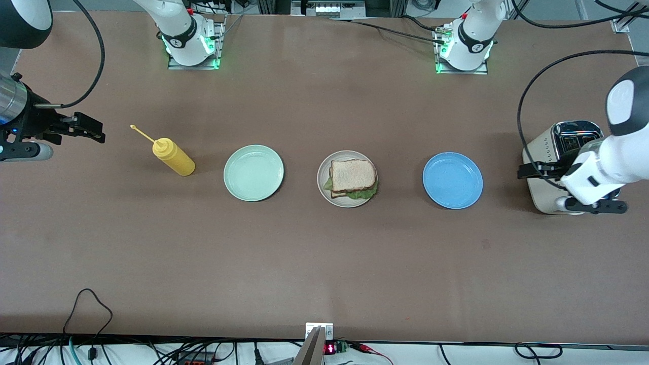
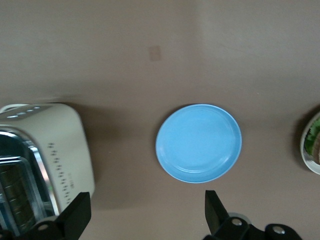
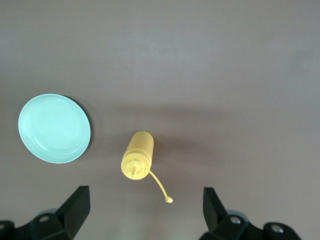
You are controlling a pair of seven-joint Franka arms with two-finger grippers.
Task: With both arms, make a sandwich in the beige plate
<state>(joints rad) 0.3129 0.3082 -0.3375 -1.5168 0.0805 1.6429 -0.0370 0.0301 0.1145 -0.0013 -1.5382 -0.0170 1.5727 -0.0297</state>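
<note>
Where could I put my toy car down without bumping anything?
The big bare stretch of table nearer the camera than the row is best. The row is busier: mustard bottle, green plate, sandwich on the beige plate, blue plate, toaster, with only small gaps.

My right gripper [image 3: 145,212] hangs with its jaws spread wide over the brown table [image 3: 225,60]. A yellow squeeze bottle [image 3: 137,155] stands there with its cap tethered. A mint green plate [image 3: 54,128] lies beside it, apart.
</note>
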